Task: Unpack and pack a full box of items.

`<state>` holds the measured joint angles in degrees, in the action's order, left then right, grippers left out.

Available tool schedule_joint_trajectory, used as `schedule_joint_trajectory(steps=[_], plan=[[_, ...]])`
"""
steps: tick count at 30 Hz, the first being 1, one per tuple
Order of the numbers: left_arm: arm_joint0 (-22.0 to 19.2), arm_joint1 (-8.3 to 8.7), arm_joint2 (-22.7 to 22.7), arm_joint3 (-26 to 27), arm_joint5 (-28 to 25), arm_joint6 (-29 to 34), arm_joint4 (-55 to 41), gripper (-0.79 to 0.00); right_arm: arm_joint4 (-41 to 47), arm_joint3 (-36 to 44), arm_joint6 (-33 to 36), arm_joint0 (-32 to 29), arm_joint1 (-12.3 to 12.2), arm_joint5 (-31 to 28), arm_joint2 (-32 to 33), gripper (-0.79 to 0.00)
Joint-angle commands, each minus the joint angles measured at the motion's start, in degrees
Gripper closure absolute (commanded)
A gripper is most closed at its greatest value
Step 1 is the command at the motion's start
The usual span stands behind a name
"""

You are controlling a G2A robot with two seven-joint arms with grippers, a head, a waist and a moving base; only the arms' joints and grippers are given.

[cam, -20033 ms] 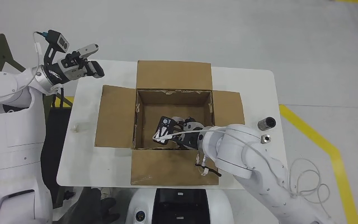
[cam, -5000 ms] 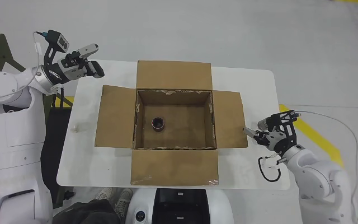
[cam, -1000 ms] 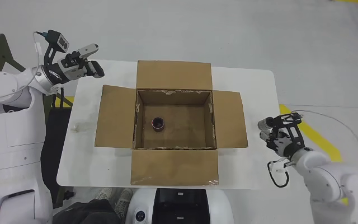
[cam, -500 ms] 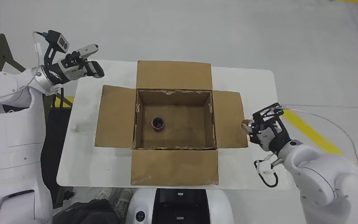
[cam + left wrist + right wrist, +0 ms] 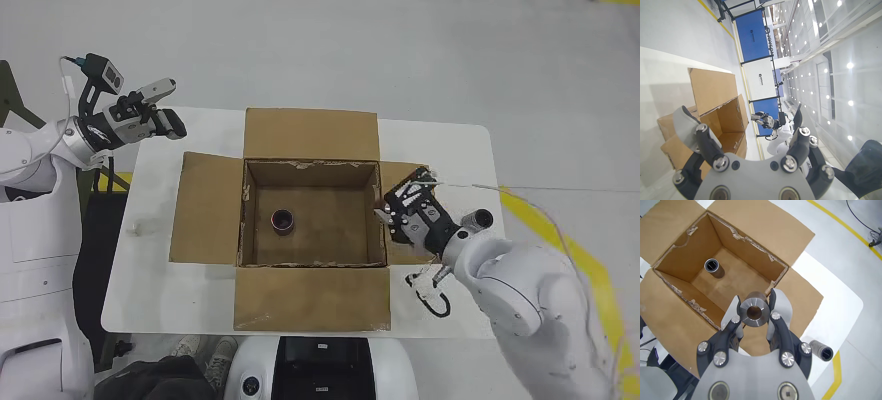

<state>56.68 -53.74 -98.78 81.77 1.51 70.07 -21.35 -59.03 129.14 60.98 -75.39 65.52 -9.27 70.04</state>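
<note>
One steel cylinder (image 5: 755, 311) tight in right pincer (image 5: 754, 297), far end hidden; left pincer (image 5: 740, 110) spread.

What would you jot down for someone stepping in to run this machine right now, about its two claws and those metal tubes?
Right gripper: shut on the held cylinder, above the cardboard box at its right rim.
Left gripper: open and empty, over the far left corner of the table, away from the box.
Done: the packed cylinder stands upright on the box floor.
Left: the held cylinder probably goes into the box next. The spare cylinder stands upright on the table to the right of the box and likely gets packed too.
</note>
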Motion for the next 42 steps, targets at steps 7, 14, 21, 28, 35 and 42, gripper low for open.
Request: schedule_joint_trajectory(steps=[7, 14, 21, 28, 35, 42], plan=[[0.0, 0.0, 0.0, 0.0, 0.0, 0.0, 0.0, -0.785, 2.0, -2.9, -1.6, 4.6, 0.5, -2.6, -4.1, 0.0], [0.0, 0.0, 0.0, 0.0, 0.0, 0.0, 0.0, -0.785, 2.0, -2.9, -1.6, 4.6, 0.5, -2.6, -4.1, 0.0], [0.0, 0.0, 0.0, 0.0, 0.0, 0.0, 0.0, -0.785, 2.0, -2.9, -1.6, 4.6, 0.5, -2.6, -4.1, 0.0], [0.0, 0.0, 0.0, 0.0, 0.0, 0.0, 0.0, -0.785, 1.8, -3.3, -3.9, 2.1, 0.2, -2.8, -2.6, 0.0], [0.0, 0.0, 0.0, 0.0, 0.0, 0.0, 0.0, -0.785, 3.6, -7.1, -4.1, 5.7, 0.3, -6.8, -4.1, 0.0], [0.0, 0.0, 0.0, 0.0, 0.0, 0.0, 0.0, -0.785, 6.7, -15.8, -1.6, 16.5, 1.8, -9.2, -12.2, 0.0]])
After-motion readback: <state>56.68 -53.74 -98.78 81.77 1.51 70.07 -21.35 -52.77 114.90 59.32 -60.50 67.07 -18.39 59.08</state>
